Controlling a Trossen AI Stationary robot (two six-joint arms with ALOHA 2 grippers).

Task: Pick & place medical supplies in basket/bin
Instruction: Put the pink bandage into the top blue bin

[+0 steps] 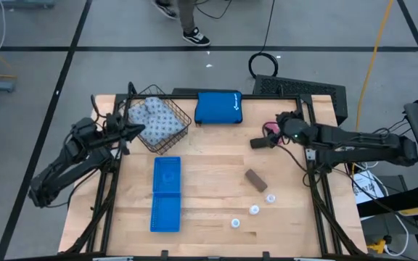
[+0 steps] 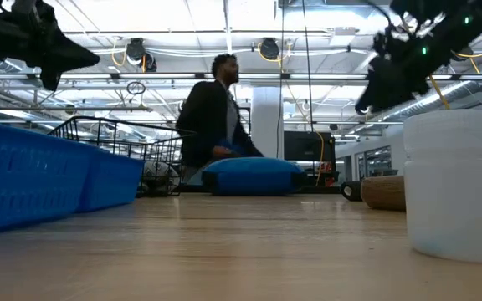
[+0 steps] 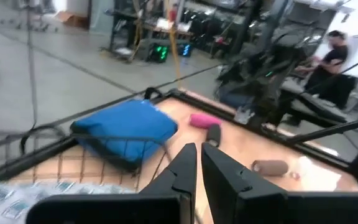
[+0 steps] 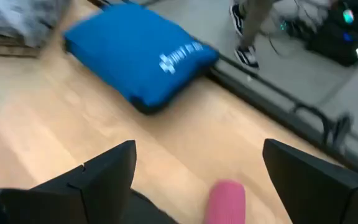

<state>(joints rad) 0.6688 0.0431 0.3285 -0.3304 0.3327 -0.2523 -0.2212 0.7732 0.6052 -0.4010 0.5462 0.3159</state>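
Pink roll (image 1: 271,128) lies at the table's (image 1: 216,188) two o'clock, between the wide-spread fingers of the right end effector (image 1: 261,142). Toward eleven o'clock, the grey-blue fabric pack (image 1: 153,120) sits inside the wire basket (image 1: 180,136), and the left end effector (image 1: 133,130), fingers nearly closed and empty, hovers at the basket's nine o'clock rim. Brown roll (image 1: 256,180) and three white bottles (image 1: 253,210) sit near four o'clock; the blue tray (image 1: 167,194) lies toward seven.

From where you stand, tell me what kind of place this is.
Most likely a robotics lab or industrial workshop. Open ceiling trusses with hanging ducts, lines taped on a bare floor, and equipment racks with lit electronics lie beyond the wooden table. A person stands behind it.
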